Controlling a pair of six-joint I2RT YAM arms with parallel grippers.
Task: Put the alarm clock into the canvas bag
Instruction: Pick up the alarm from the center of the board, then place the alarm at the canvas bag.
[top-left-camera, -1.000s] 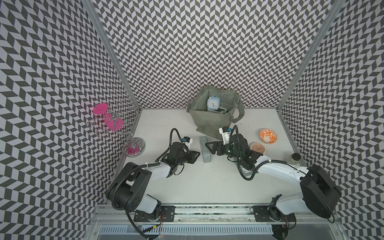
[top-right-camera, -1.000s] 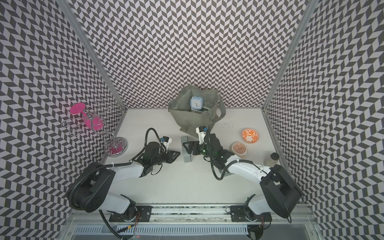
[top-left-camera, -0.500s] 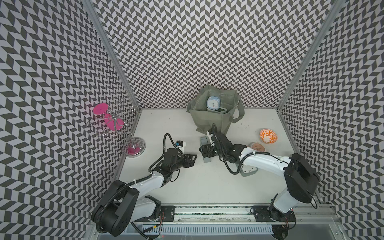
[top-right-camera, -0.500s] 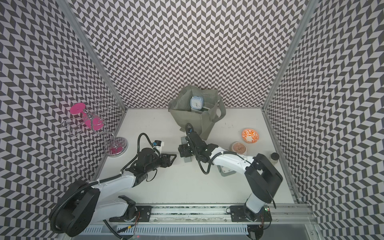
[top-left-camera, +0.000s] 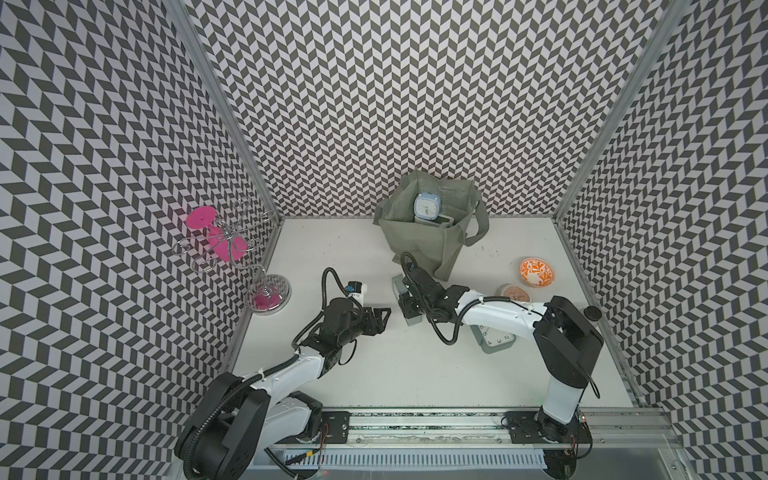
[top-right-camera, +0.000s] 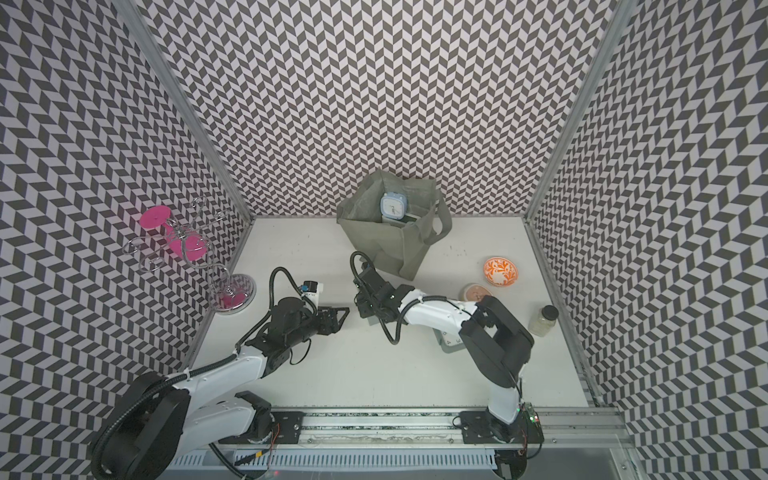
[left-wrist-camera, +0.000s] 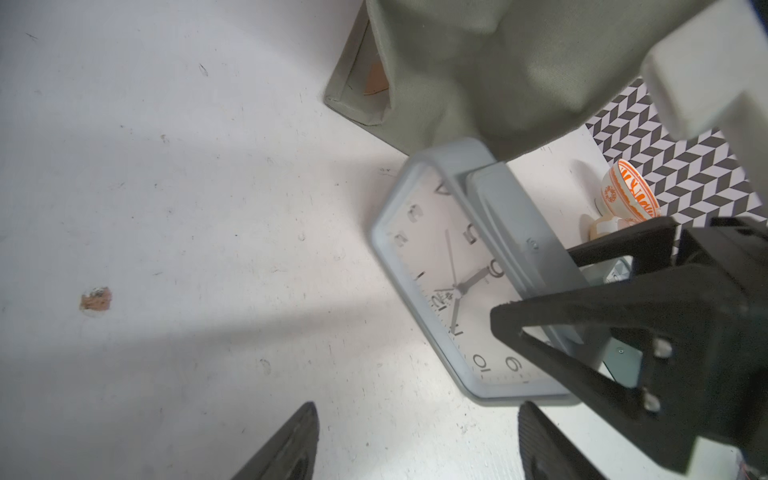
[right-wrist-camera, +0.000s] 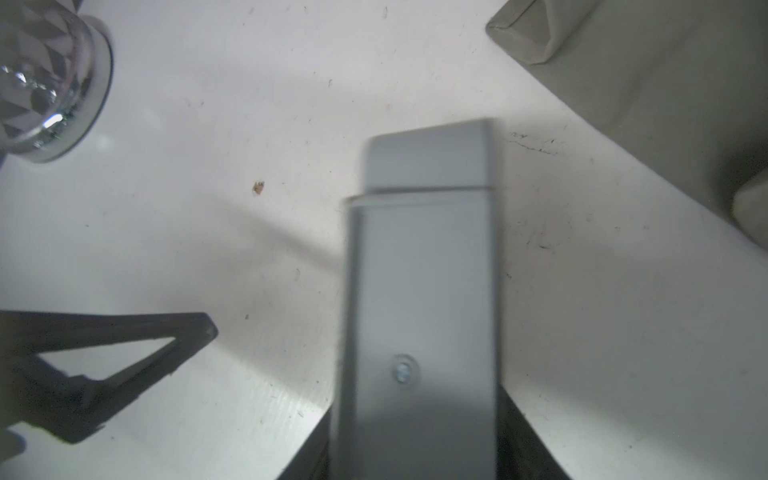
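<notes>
A slim grey alarm clock (top-left-camera: 400, 286) stands on edge on the table in front of the grey-green canvas bag (top-left-camera: 419, 249). My right gripper (top-left-camera: 409, 307) is shut on this clock: in the right wrist view both fingers press its front and back. My left gripper (top-left-camera: 384, 324) is open and empty, a short way left of the clock. The left wrist view shows the clock's white face (left-wrist-camera: 440, 286) beyond the spread fingertips (left-wrist-camera: 307, 419). A pale blue alarm clock (top-left-camera: 427, 206) lies inside the bag.
Another grey clock (top-left-camera: 496, 340) lies flat under my right forearm. An orange patterned bowl (top-left-camera: 536, 272), a small pinkish tub (top-left-camera: 514, 294) and a black-lidded jar (top-right-camera: 544, 320) sit at the right. A wire stand with a pink glass (top-left-camera: 224, 245) stands by the left wall.
My left gripper opened, let go of the grey clock and drew back to the left. My right gripper reached the clock and closed on its front and back.
</notes>
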